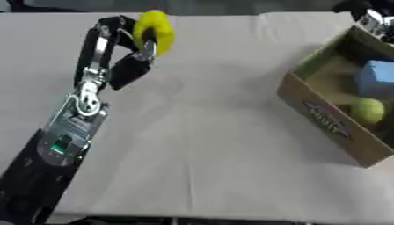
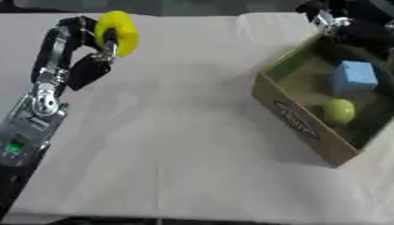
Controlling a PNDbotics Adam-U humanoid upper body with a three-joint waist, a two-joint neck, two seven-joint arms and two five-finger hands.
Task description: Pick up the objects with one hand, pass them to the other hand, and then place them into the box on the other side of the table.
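— Left hand (image 1: pixel 132 48): what's it doing?
— Your fingers curl round the yellow object (image 1: pixel 154 30), lifted over the desk's (image 1: pixel 208 145) far left.
— And the box (image 2: pixel 304 125)?
— Right side, holding a blue block (image 2: pixel 354 78) and green ball (image 2: pixel 338 111). Your right hand (image 2: pixel 327 17) shows at the top; its fingers I can't make out.

We cannot make out the print on the front wall of the box (image 2: pixel 296 117), whose far right corner is cut off by the frame edge. Above the box, the right hand (image 2: pixel 327 17) is a dark blur, its fingers unreadable. The yellow object (image 1: pixel 154 30) hides the left hand's (image 1: pixel 131 66) fingertips.
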